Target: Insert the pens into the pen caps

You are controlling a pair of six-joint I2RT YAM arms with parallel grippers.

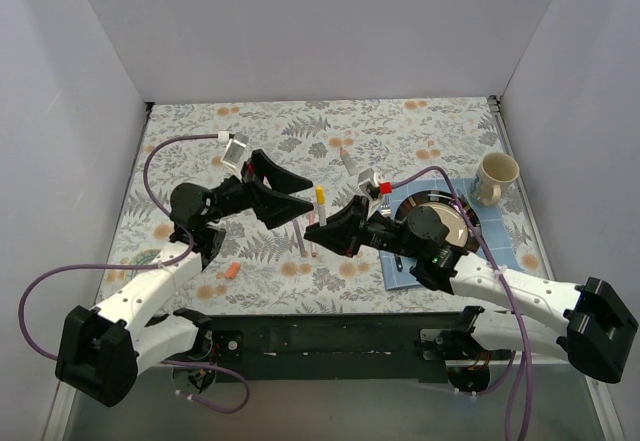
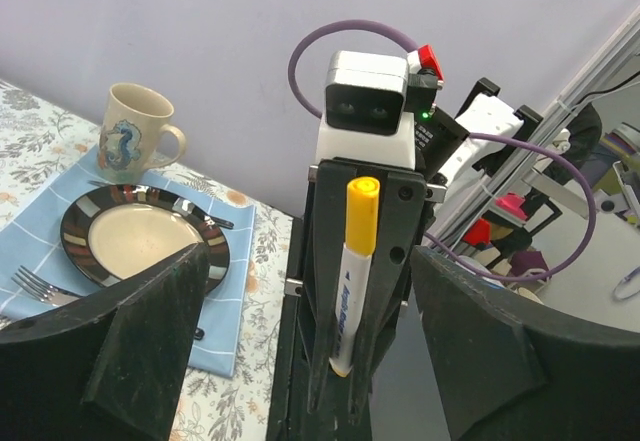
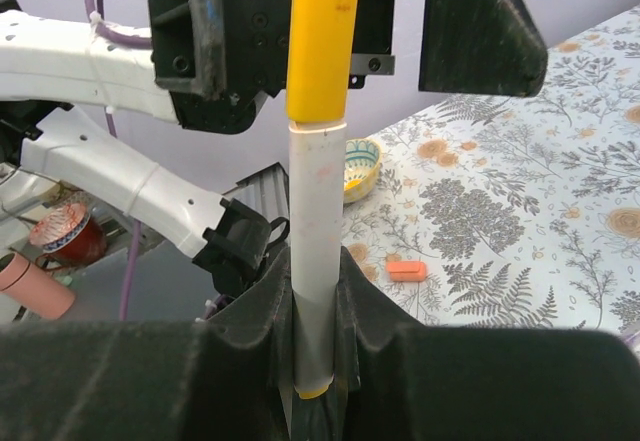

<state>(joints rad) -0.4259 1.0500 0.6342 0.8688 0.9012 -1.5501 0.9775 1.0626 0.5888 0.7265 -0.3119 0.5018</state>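
Observation:
My right gripper (image 1: 318,229) (image 3: 318,311) is shut on a whitish pen (image 3: 318,261) and holds it upright above the table. A yellow-orange cap (image 1: 321,198) (image 3: 322,41) sits on the pen's top end. My left gripper (image 1: 305,194) (image 2: 310,256) is open and empty. Its fingers (image 2: 150,341) stand wide on either side of the capped pen (image 2: 355,271), not touching it. A dark purple-grey pen (image 1: 299,238) lies on the cloth under the grippers. A whitish pen with a pink end (image 1: 348,159) lies farther back. An orange cap (image 1: 231,270) (image 3: 407,270) lies at the front left.
A dark-rimmed plate (image 1: 458,233) (image 2: 80,223) rests on a blue mat (image 1: 398,273) at the right, with a fork (image 2: 40,286) beside it. A mug (image 1: 494,178) (image 2: 135,131) stands behind it. A small yellow bowl (image 3: 362,164) shows in the right wrist view.

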